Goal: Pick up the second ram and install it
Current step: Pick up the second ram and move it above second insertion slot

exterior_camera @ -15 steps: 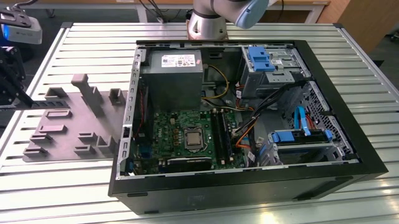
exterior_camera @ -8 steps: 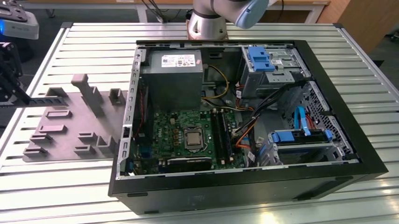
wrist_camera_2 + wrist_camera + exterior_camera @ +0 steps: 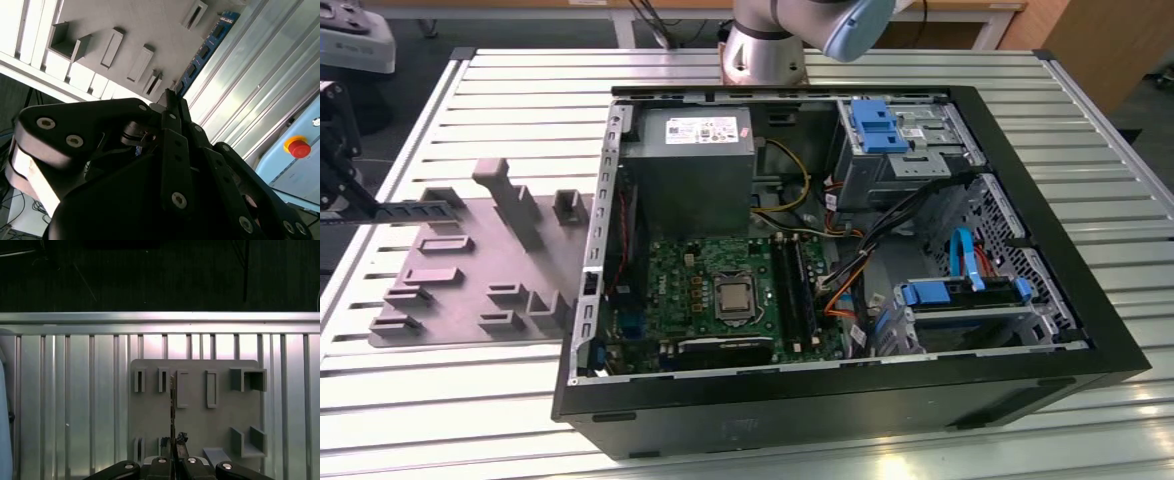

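- Claw [image 3: 169,99]: drawn together and clamped on one end of the ram [image 3: 202,57], with the rest of the stick jutting free beyond the tips.
- Place of the ram: over the grey plate [image 3: 150,415] on the tabletop [image 3: 75,390], well apart from the open case [image 3: 854,405].
- Handling, as a judgement: light, thin and stiff, but fragile. Easy to tilt or twist when held at one end.
- Best hold: flat on the board faces near a short end, or along the long edges. Not on the black chips and not on the contact edge.
- Smooth faces, so some risk of sliding in the grip under a firm push into a slot [image 3: 790,280].
- Seen edge-on in the first wrist view, as a thin dark line, so no chips or label to make out there.
- Hidden behind the claw's own body in the second wrist view: the exact spot where the pads meet the board.
- Not possible to tell whether the lower edge hangs free of the plate's holders or touches one.
- Contact edge and notch too small to make out.
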You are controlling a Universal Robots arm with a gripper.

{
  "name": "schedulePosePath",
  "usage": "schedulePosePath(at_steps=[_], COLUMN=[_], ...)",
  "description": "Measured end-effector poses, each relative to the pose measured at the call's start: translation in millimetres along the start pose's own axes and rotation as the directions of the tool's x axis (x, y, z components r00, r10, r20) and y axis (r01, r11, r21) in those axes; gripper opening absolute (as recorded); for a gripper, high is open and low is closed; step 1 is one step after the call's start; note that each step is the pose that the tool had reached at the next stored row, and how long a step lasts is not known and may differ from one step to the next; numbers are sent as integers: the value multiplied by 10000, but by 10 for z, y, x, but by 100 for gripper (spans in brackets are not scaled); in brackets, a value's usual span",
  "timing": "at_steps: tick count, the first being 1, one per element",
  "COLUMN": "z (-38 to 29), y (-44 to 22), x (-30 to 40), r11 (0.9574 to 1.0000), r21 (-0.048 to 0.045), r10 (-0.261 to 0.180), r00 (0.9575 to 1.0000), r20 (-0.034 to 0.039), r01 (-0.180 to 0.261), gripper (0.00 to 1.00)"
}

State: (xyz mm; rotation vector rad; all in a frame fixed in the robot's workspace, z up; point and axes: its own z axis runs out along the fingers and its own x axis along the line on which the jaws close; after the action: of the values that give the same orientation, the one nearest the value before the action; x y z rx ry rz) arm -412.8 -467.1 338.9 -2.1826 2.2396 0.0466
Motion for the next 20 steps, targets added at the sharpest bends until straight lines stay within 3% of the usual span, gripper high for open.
schedulePosePath(at_steps=[20], z=[-222], y=[3], x=[-7], r11=[10000], r21=[0], r10=[0], r00=[10000], r20=[0], r01=[0], gripper=[14])
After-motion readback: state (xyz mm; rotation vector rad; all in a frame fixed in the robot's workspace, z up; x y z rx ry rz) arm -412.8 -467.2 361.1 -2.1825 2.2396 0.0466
